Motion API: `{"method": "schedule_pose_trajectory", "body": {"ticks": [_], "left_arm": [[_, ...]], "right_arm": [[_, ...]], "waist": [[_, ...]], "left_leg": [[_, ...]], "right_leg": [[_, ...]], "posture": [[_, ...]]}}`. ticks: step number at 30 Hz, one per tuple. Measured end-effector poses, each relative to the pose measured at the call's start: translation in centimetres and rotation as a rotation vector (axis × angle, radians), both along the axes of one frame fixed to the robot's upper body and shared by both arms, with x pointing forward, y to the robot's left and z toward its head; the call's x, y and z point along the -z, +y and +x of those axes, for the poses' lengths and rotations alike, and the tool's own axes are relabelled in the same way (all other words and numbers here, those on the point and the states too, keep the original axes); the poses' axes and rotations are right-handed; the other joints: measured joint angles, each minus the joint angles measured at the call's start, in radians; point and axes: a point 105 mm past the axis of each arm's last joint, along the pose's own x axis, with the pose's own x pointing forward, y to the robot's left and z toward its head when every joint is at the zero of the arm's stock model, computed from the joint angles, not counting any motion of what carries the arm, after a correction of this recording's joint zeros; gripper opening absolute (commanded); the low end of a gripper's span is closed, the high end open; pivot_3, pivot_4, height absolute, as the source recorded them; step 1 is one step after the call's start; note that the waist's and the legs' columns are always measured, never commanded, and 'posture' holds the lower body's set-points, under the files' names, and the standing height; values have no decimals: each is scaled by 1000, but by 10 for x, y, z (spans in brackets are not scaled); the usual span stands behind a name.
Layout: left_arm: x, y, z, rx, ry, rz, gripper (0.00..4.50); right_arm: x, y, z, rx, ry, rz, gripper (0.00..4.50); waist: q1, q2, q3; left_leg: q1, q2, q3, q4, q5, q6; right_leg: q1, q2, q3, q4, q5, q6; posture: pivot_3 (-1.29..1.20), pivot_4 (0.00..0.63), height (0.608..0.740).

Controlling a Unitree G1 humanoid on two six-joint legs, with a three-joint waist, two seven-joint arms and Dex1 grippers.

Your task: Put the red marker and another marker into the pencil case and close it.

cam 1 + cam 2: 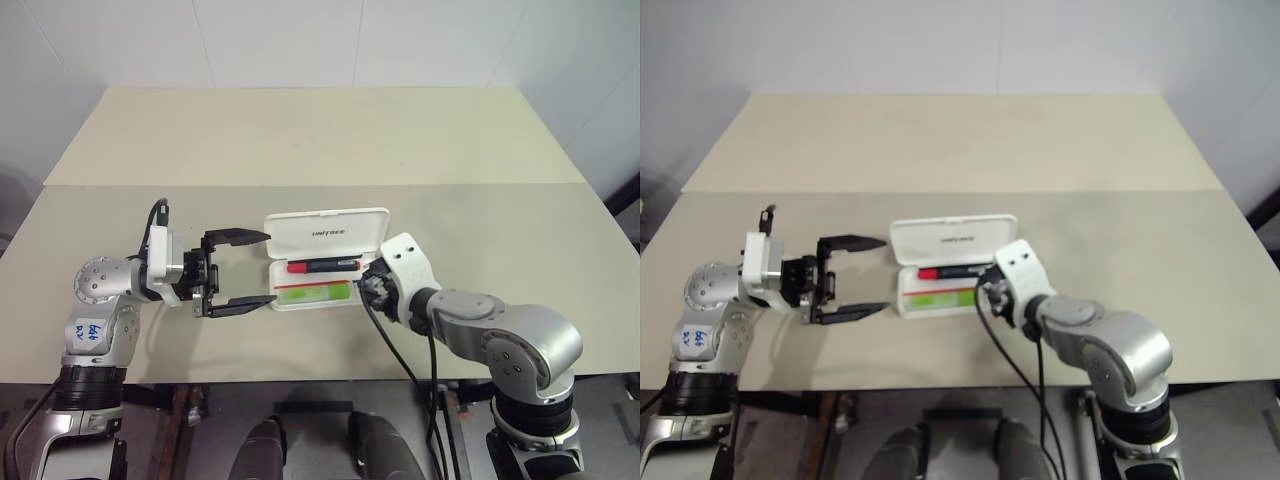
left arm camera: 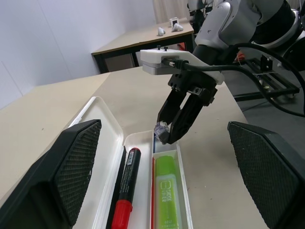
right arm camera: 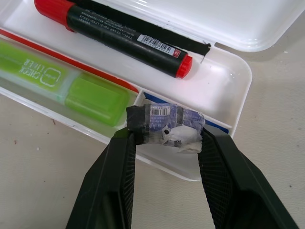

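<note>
The white pencil case (image 1: 326, 229) lies open on the table, its lid tipped back. Inside, the red marker (image 3: 119, 36) lies along the hinge side. The green-capped highlighter (image 3: 71, 86) lies in the front compartment. My right gripper (image 1: 368, 283) is over the case's right end, shut on a small block in crumpled purple-and-white wrapping (image 3: 167, 125), just above the small end compartment. My left gripper (image 1: 268, 268) hangs just left of the case, pointing at it, open with nothing between its fingers (image 2: 78, 167).
The case sits on the near tan table (image 1: 520, 230); a second table (image 1: 300, 130) butts against it behind. A black cable (image 1: 395, 350) trails from my right wrist over the front edge. Another table with small white objects (image 2: 167, 28) stands beyond the right arm.
</note>
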Motion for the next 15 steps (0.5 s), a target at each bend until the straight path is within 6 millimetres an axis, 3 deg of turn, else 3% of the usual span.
{"method": "schedule_pose_trajectory", "body": {"ticks": [1,8,10,15], "left_arm": [[0,0,0,0,0,0,4500],[0,0,0,0,-3,0,4500],[0,0,0,0,-3,0,4500],[0,0,0,-1,-5,-1,4500]], "right_arm": [[0,1,0,-3,1,1,1595],[0,0,0,-5,3,-5,3976],[-1,0,0,-11,1,-8,4468],[-6,-1,0,-35,-9,-23,4468]], "waist": [[0,0,0],[0,0,0],[0,0,0],[0,0,0]], "left_leg": [[0,0,0,0,0,0],[0,0,0,0,0,0],[0,0,0,0,0,0],[0,0,0,0,0,0]], "right_leg": [[0,0,0,0,0,0],[0,0,0,0,0,0],[0,0,0,0,0,0],[0,0,0,0,0,0]], "posture": [[0,150,740],[0,150,740],[0,150,740],[0,150,740]]}}
